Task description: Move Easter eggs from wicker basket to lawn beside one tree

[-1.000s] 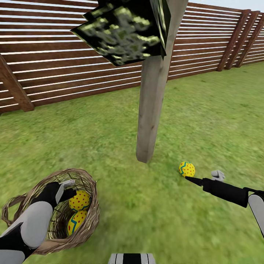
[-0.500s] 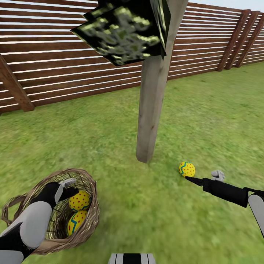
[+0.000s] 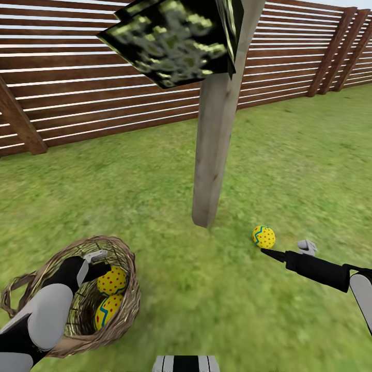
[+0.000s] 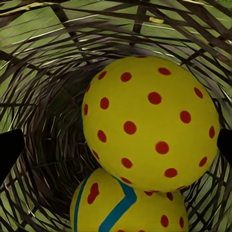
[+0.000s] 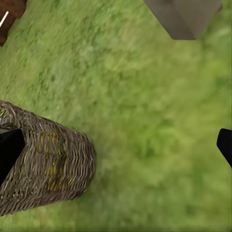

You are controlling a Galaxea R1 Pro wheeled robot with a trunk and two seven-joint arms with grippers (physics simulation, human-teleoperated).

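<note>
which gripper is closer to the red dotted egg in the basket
Left. The left gripper is down inside the wicker basket, its fingers either side of the red-dotted egg. The right gripper is off across the lawn, beside the egg by the tree.

So the wicker basket (image 3: 77, 299) sits on the lawn (image 3: 155, 206) at the near left, with two eggs (image 3: 112, 281) inside it, one stacked partly on top of the other, and the left gripper (image 3: 98, 263) is reaching down into it right beside the upper egg. The tree (image 3: 212, 155) stands further back around the middle, in front of the fence (image 3: 77, 93). The third egg (image 3: 263, 236) lies on the grass just right of the trunk's base, with the right gripper (image 3: 289, 251) just beside it on the near right.
</note>
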